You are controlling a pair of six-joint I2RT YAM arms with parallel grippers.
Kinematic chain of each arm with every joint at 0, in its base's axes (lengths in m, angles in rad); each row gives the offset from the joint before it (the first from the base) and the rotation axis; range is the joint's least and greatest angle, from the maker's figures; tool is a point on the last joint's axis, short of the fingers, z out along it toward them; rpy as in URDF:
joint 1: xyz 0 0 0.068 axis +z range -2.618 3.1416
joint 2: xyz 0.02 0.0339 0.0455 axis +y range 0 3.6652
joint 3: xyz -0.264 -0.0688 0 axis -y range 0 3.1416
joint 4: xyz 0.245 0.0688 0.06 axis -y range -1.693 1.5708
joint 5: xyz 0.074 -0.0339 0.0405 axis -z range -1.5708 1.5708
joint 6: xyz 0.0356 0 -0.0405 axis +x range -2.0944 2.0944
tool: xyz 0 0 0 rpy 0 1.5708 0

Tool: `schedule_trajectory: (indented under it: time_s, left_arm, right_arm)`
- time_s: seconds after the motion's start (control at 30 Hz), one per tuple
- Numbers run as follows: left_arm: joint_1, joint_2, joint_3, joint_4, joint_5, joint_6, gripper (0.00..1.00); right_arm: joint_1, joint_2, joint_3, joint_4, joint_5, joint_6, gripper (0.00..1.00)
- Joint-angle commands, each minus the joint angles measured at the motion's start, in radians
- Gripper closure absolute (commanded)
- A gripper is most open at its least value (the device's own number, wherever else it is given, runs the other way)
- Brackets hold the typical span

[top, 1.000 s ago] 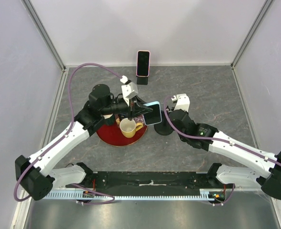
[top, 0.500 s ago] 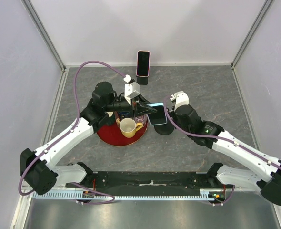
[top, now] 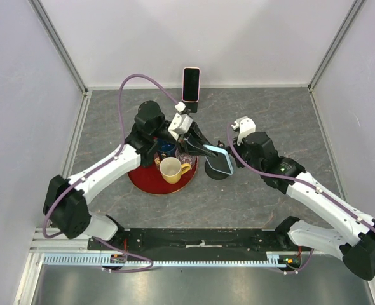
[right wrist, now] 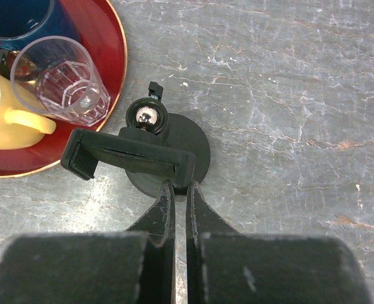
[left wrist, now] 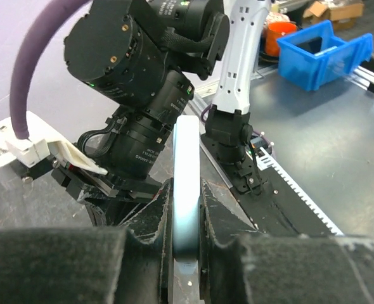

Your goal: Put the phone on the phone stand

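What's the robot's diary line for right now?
left gripper: shut on phone | right gripper: nearly shut at phone stand | status: phone over stand, not seated yet

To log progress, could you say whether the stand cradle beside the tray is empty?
Empty: the cradle holds nothing; the left gripper grips the phone.

A grey marbled tabletop (top: 289,121) is enclosed by plain white panels: a back wall (top: 238,38) at the top, a left wall (top: 22,114) and a right wall (top: 365,108). An aluminium post (top: 57,41) is noted at the upper left. Lighting is even. In the left wrist view, a blue bin (left wrist: 314,73) and cardboard boxes (left wrist: 342,11) are recorded at the upper right.
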Motion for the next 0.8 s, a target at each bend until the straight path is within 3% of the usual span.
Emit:
schedule_trajectory:
  time_s: [0.0, 0.33, 0.63, 0.77]
  left_arm:
    - [-0.003, 0.096, 0.051, 0.302, 0.104, -0.13, 0.98]
    - [0.012, 0.284, 0.086, 0.644, 0.143, -0.333, 0.98]
    - [0.024, 0.343, 0.089, 0.655, 0.131, -0.279, 0.98]
    - [0.029, 0.361, 0.101, 0.577, 0.123, -0.201, 0.98]
  right_arm:
    - [-0.007, 0.007, -0.001, 0.06, -0.128, 0.002, 1.0]
    - [-0.033, 0.023, -0.013, 0.06, -0.173, 0.005, 1.0]
    - [-0.036, 0.024, -0.007, 0.058, -0.194, 0.007, 1.0]
    - [-0.036, 0.016, -0.014, 0.052, -0.193, 0.015, 1.0]
